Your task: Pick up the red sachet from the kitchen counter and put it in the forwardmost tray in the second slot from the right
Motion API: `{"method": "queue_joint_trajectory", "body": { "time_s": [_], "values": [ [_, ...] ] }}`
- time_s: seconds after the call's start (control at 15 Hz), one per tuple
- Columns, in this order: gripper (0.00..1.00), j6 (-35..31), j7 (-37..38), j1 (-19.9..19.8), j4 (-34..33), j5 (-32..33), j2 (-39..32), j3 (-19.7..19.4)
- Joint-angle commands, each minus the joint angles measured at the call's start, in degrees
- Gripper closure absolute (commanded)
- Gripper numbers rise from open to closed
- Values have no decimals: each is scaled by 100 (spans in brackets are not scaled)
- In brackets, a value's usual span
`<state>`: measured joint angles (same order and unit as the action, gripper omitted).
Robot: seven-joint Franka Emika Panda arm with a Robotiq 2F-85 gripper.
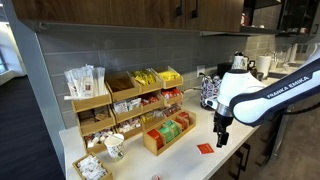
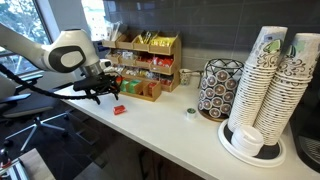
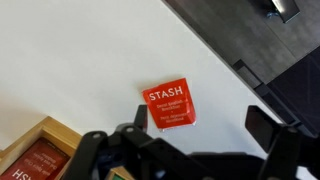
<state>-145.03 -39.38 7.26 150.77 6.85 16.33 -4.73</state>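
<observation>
The red sachet (image 3: 168, 103), marked STASH, lies flat on the white kitchen counter (image 3: 90, 50); it also shows in both exterior views (image 1: 205, 148) (image 2: 118, 109). My gripper (image 3: 198, 118) hangs above the counter with its fingers spread wide and nothing between them; the sachet lies near its left finger. In the exterior views the gripper (image 1: 222, 135) (image 2: 100, 95) hovers just beside and above the sachet. The forwardmost tray (image 1: 168, 134) (image 2: 142, 90), a low wooden box with green, orange and red packets, stands close by; its corner shows in the wrist view (image 3: 35, 150).
A taller tiered wooden rack (image 1: 125, 100) of packets stands behind the tray against the wall. A patterned holder (image 2: 216, 88), stacked paper cups (image 2: 268, 85) and a small round object (image 2: 190, 113) sit further along the counter. The counter edge (image 3: 215, 45) runs near the sachet.
</observation>
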Motion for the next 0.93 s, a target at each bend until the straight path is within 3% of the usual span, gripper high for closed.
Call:
{"method": "queue_joint_trajectory", "body": {
  "time_s": [0.0, 0.33, 0.87],
  "values": [
    [0, -297, -720, 129, -166, -480, -490, -133],
    [0, -483, -1230, 21, -347, -736, -951, 18],
    [0, -650, -1086, -193, -650, -582, -1455, 247]
  ]
}}
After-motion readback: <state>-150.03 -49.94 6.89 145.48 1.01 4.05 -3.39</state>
